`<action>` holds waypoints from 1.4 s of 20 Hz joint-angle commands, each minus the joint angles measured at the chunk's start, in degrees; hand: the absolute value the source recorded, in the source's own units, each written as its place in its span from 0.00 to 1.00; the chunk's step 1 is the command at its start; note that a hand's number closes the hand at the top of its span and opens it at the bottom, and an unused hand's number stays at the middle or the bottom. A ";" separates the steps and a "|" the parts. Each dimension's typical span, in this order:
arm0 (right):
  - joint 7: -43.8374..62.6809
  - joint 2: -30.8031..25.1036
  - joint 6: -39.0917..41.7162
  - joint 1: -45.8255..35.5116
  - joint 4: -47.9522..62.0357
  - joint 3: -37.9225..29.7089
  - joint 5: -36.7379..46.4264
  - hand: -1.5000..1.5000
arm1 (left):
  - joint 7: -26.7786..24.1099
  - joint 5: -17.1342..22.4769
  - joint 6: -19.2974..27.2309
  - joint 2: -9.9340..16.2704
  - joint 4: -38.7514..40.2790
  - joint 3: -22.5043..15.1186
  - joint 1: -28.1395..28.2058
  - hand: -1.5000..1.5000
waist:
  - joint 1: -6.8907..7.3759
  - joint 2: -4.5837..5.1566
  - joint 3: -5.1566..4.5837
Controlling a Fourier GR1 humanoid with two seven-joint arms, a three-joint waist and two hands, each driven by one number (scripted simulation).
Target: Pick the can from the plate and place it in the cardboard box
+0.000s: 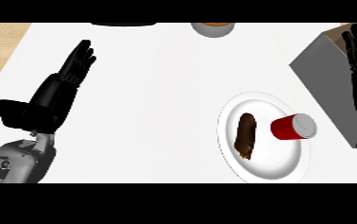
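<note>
The can (293, 126), red with a pale top, stands on its base at the right edge of the plate (268, 168), its top end reaching over the rim toward the box (322, 67). Just left of it on the same plate lies a dark brown piece of food (246, 135), apart from the can. The grey box stands just right of the plate, near the right edge of the view. Above it at that edge the right hand (351, 53) shows with fingers straight, released and holding nothing, well apart from the can. The left hand (75, 67) is far off at the left of the white surface (153, 86), fingers straight and up, resting. A small bowl (213, 28) sits at the far edge, out of the way. So the pick has not begun: the step in hand looks like the approach. The next move, I judge, calls for the right hand to come down and back to the can, close round its side without nudging the food or tipping the can off the rim, then lift it over the box wall.
</note>
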 commanded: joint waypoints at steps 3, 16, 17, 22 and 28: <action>-0.28 -8.35 17.68 -5.88 -1.83 -5.83 -11.56 0.00 | -6.09 -3.61 -3.72 2.48 3.45 -0.08 1.56 0.50 | -1.60 -1.41 -0.47; -36.32 -24.91 46.24 -5.65 13.35 -9.11 7.09 0.00 | -11.23 -7.26 -6.31 1.74 5.09 -2.75 2.49 0.50 | 0.01 -0.95 -0.27; -37.46 -24.77 44.79 -7.06 13.11 -7.38 10.22 0.00 | -10.72 -7.99 -5.93 1.01 7.79 -2.40 -0.72 0.50 | -0.25 -0.77 -0.30; -39.86 -30.06 41.08 -5.98 10.68 -2.79 20.33 0.00 | -9.78 -6.42 -7.73 2.01 5.76 -1.13 0.90 0.50 | 0.12 -1.16 -0.39; -35.02 -36.13 37.24 -2.06 -3.37 3.70 30.45 0.00 | -11.53 -6.69 -8.92 1.89 8.69 -0.23 0.60 0.50 | -2.02 -1.67 -0.49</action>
